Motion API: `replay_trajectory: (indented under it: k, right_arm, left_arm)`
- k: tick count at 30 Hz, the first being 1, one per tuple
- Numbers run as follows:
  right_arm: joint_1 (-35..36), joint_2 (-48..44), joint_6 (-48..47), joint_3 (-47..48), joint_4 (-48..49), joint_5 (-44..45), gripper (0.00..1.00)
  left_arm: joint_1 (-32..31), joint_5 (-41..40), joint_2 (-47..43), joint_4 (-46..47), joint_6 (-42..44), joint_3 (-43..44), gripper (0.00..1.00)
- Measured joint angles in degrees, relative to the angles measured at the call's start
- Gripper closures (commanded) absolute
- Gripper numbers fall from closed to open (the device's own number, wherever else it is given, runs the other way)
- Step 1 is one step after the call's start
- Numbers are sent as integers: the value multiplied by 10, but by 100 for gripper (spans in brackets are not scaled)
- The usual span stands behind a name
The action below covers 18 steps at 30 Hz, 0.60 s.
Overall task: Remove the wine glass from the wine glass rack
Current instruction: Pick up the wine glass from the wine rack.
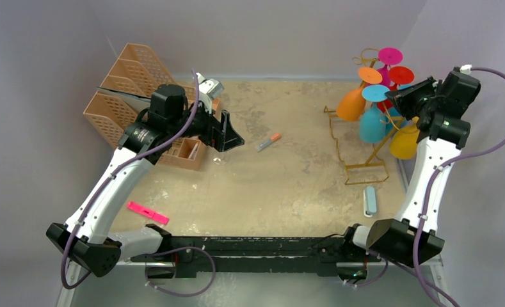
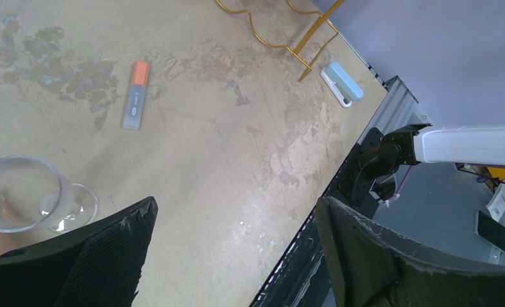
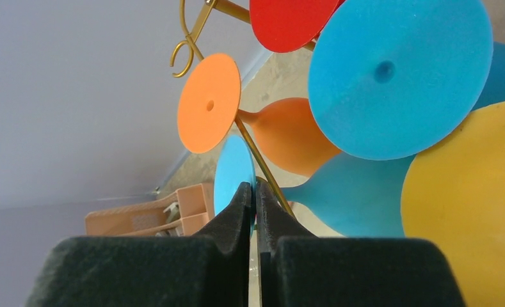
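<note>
The gold wire wine glass rack (image 1: 358,150) stands at the right of the table with several coloured plastic wine glasses hanging upside down: orange (image 1: 351,104), blue (image 1: 372,125), yellow (image 1: 404,144). My right gripper (image 1: 397,98) is up at the rack. In the right wrist view its jaws (image 3: 255,188) are shut on the thin edge of a blue wine glass's foot (image 3: 232,167), beside the gold post (image 3: 265,173). My left gripper (image 1: 230,134) is open and empty (image 2: 237,208) over the table's left side, next to a clear glass (image 2: 19,192).
A peach lattice organiser (image 1: 131,89) stands at the back left. An orange-and-grey marker (image 1: 269,142) lies mid-table, a pink highlighter (image 1: 148,212) at the front left, and a light blue stapler (image 1: 369,200) by the rack's base. Walls stand close behind the rack.
</note>
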Motion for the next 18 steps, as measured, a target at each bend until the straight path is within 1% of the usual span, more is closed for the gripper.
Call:
replay_trajectory:
  k: [6,12,18]
  right_arm:
    - [-10,-13,39,-35,33,-30,100]
    - [-35,-29,91,-84,89,-77,100]
    - [-50,-31,125,-104,121,-110,100]
  left_arm:
    - [0,2,0,0,0,1,8]
    - [0,5,0,0,0,4,8]
    - [0,10,0,0,0,8,8]
